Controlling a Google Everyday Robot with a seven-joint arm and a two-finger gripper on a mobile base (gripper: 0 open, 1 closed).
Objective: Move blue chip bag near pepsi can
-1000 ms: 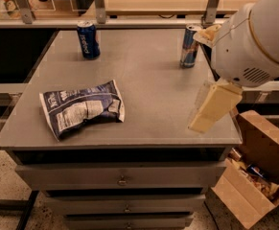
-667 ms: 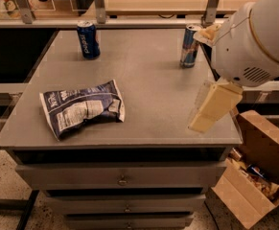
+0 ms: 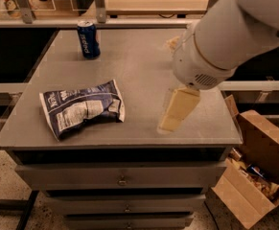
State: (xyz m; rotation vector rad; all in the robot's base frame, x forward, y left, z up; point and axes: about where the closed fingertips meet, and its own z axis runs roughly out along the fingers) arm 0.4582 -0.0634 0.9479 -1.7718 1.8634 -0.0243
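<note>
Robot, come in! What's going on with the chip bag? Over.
Gripper over table's right front. Blue chip bag lying front-left, apart from gripper. Pepsi can upright, back-left. Nothing between bag and can.

Dim warm light; end effector [image 3: 171,122] centre-right

1. A single view is given: the grey cabinet top [image 3: 144,71] is looked down on at a slant from above its front edge.
2. The far edge is placed at the frame's top, the drawers [image 3: 81,175] at the bottom.
3. The view is taken from close by: the arm [image 3: 225,37] is cut off at the upper right, and the gripper [image 3: 170,124] is seen right of centre.
</note>
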